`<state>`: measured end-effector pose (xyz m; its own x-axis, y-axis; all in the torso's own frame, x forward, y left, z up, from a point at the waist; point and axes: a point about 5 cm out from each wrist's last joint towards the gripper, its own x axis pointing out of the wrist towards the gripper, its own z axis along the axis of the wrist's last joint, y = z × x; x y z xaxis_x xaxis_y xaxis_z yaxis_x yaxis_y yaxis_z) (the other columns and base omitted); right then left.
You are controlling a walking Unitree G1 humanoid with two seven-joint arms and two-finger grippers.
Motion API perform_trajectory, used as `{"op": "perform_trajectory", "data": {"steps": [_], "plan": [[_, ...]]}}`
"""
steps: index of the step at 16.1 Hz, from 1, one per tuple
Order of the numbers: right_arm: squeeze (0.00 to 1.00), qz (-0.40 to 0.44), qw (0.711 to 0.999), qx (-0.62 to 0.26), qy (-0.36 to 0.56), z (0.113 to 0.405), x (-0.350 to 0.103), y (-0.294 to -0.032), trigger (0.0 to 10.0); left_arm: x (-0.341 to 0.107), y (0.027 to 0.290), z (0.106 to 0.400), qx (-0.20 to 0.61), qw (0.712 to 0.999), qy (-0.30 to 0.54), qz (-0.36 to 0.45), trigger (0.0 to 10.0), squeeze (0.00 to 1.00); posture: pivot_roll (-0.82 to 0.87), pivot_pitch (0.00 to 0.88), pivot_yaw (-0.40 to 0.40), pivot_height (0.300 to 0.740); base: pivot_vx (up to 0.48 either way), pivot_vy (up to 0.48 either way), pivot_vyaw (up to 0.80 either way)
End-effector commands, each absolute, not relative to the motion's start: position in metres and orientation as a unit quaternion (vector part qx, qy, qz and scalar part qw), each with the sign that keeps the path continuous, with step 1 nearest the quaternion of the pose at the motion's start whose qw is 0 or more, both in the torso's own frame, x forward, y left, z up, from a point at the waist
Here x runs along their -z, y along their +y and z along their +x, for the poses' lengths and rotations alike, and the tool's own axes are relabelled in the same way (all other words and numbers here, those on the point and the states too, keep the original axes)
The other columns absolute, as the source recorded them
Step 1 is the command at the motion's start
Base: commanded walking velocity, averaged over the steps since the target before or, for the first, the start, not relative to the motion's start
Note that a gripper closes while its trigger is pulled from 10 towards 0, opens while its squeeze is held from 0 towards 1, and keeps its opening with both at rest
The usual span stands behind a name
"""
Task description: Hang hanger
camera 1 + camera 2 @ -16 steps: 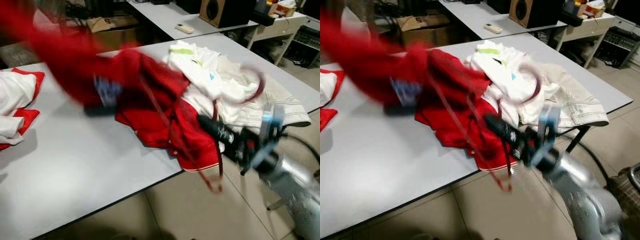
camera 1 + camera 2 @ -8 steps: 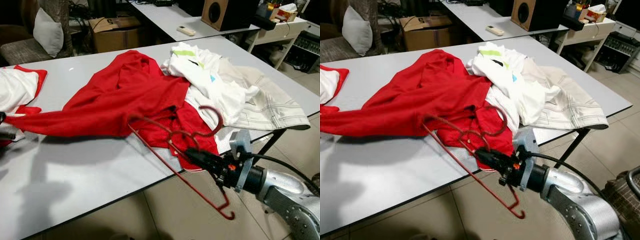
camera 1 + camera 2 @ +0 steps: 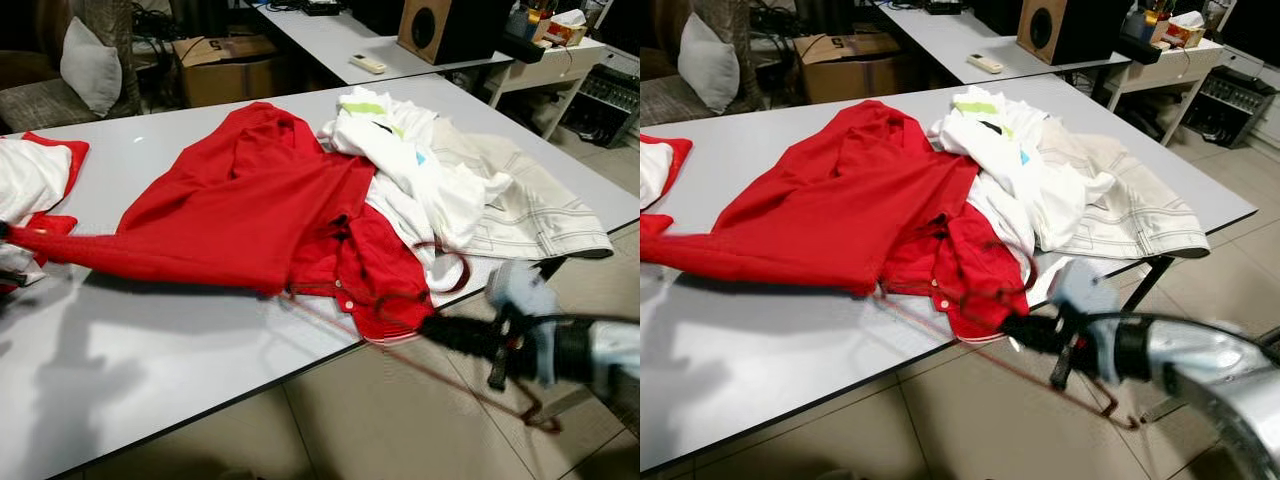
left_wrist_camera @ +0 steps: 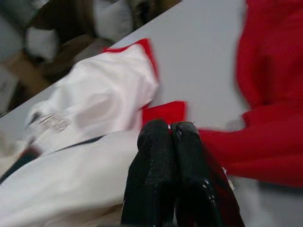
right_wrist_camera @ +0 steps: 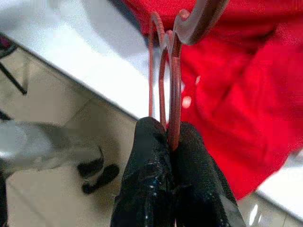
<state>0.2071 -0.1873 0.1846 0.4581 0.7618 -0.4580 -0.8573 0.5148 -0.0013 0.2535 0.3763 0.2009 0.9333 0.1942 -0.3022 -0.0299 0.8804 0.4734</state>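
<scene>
A thin red wire hanger (image 3: 447,268) is pinched in my right gripper (image 3: 432,327), which is shut on it just off the table's front edge; the arm is blurred. The hanger's hook (image 5: 199,19) points toward the red shirt (image 3: 250,200), and its lower end (image 3: 545,420) hangs over the floor. The shirt lies spread on the grey table (image 3: 150,340), with one sleeve stretched to the far left. There my left gripper (image 4: 169,128) is shut with red sleeve cloth (image 4: 265,142) at its fingers.
A pile of white clothes (image 3: 420,170) and a beige garment (image 3: 540,215) cover the table's right side. A white and red garment (image 3: 30,175) lies at the left. Behind stand a second table with a remote (image 3: 367,63), a speaker (image 3: 440,25) and a cardboard box (image 3: 225,65).
The red shirt, first blurred and lifted above the table, now lies on it except for the sleeve my left gripper holds up. My right arm has moved lower with the hanger, close to the table edge.
</scene>
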Motion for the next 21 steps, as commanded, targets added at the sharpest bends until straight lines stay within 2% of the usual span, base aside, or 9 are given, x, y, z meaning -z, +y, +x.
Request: {"op": "perform_trajectory", "data": {"steps": [1,4,7,8,10,14,17,18,21], "plan": [[0.00,-0.120,0.854,-0.473,0.181,0.210,-0.195,-0.188,10.0,-0.209,0.360,0.260,0.002,0.959,0.151,0.241,10.0,1.00,-0.02,0.000,-0.030,0.740,0.000,0.000,0.00],[0.00,-0.063,0.866,-0.477,0.134,0.216,-0.197,-0.177,10.0,-0.237,0.328,0.259,0.155,0.936,0.139,0.284,10.0,1.00,-0.02,0.000,-0.041,0.740,0.000,0.000,0.00],[0.00,-0.018,0.869,-0.484,0.106,0.218,-0.196,-0.167,10.0,-0.249,0.315,0.256,0.214,0.907,0.159,0.327,10.0,1.00,-0.02,0.000,-0.041,0.740,0.000,0.000,0.00],[0.00,-0.008,0.866,-0.488,0.107,0.218,-0.193,-0.164,10.0,-0.256,0.294,0.258,0.270,0.904,0.128,0.306,10.0,1.00,-0.02,0.000,-0.044,0.740,0.000,0.000,0.00],[0.00,0.001,0.865,-0.490,0.107,0.218,-0.191,-0.162,10.0,-0.248,0.263,0.265,0.330,0.901,0.095,0.264,10.0,1.00,-0.02,0.000,-0.044,0.740,0.000,0.000,0.00],[0.00,0.008,0.866,-0.489,0.102,0.218,-0.192,-0.162,10.0,-0.200,0.212,0.296,0.355,0.906,0.076,0.217,10.0,1.00,-0.04,0.000,-0.036,0.740,0.000,0.000,0.00],[0.00,0.008,0.866,-0.490,0.099,0.217,-0.194,-0.162,10.0,-0.183,0.206,0.300,0.346,0.908,0.097,0.216,10.0,0.97,-0.05,0.000,-0.030,0.740,0.000,0.000,0.00],[0.00,0.007,0.866,-0.490,0.098,0.217,-0.195,-0.162,10.0,-0.180,0.205,0.300,0.345,0.907,0.103,0.217,10.0,0.00,-0.05,0.000,-0.030,0.740,0.000,0.000,0.00],[0.00,0.007,0.866,-0.491,0.097,0.217,-0.196,-0.163,10.0,-0.174,0.214,0.306,0.309,0.909,0.109,0.259,10.0,0.00,-0.05,0.000,-0.031,0.740,0.000,0.000,0.00]]}}
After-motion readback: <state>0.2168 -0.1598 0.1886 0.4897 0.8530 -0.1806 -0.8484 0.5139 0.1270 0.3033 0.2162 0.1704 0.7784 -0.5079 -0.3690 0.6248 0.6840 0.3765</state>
